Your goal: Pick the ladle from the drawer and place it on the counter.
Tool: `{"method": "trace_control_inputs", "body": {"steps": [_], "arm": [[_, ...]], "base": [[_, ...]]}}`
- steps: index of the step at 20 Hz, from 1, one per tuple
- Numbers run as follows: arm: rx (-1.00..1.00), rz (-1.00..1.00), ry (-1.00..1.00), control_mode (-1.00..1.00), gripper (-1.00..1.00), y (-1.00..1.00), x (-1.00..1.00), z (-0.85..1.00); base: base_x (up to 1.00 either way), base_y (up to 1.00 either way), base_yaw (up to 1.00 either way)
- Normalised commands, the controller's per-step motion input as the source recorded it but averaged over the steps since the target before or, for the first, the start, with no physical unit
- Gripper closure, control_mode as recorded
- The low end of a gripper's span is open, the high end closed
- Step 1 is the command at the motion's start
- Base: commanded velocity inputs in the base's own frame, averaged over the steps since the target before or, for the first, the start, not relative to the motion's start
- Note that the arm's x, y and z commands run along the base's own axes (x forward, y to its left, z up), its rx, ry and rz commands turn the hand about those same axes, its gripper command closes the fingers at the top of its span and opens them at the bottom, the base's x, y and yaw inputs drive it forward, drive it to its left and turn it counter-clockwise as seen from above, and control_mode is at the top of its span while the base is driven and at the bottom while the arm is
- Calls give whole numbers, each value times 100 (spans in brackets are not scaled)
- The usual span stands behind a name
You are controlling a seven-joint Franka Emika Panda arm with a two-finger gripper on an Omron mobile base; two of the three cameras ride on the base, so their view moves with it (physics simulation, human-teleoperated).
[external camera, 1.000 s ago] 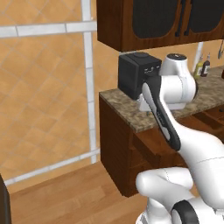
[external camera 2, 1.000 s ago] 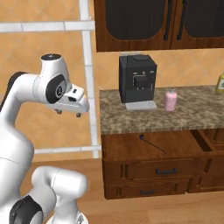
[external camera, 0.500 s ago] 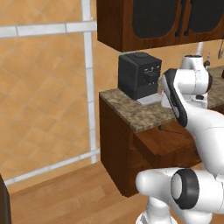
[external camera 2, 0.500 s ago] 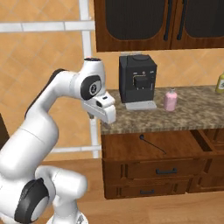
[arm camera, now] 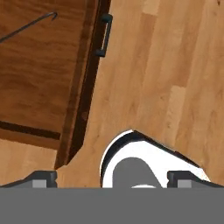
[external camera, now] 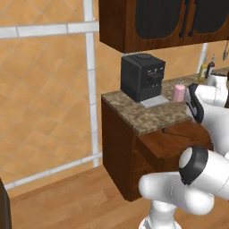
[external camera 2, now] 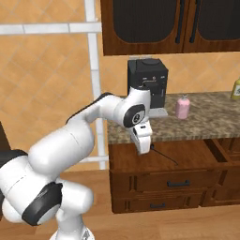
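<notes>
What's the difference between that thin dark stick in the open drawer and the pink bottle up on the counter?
The ladle is dark grey, very thin and long; the pink soap bottle is short and stout. The ladle lies flat inside the open drawer; the bottle stands upright on the counter, beside the coffee machine. Neither is touched by the gripper, which hangs open well away from the ladle.

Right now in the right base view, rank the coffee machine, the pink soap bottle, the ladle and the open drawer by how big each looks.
1. drawer, widest by far
2. coffee machine
3. pink soap bottle and ladle: unsure. The ladle is longer but hair-thin and nearer the camera; the bottle is bulkier.
</notes>
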Motion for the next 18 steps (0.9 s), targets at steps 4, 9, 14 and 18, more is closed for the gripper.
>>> {"method": "trace_control_inputs", "body": {"steps": [4, 9, 14, 18], "arm": [[5, -8, 9, -100, -100, -100, 72, -52], [5, 4, 1, -100, -100, -91, 11, -66], [5, 0, -2, -100, -100, -20, 28, -65], [0, 0, -9, -100, -100, -1, 25, -78]], "base": [[0, 0, 0], [0, 0, 0], [0, 0, 0], [0, 0, 0]]}}
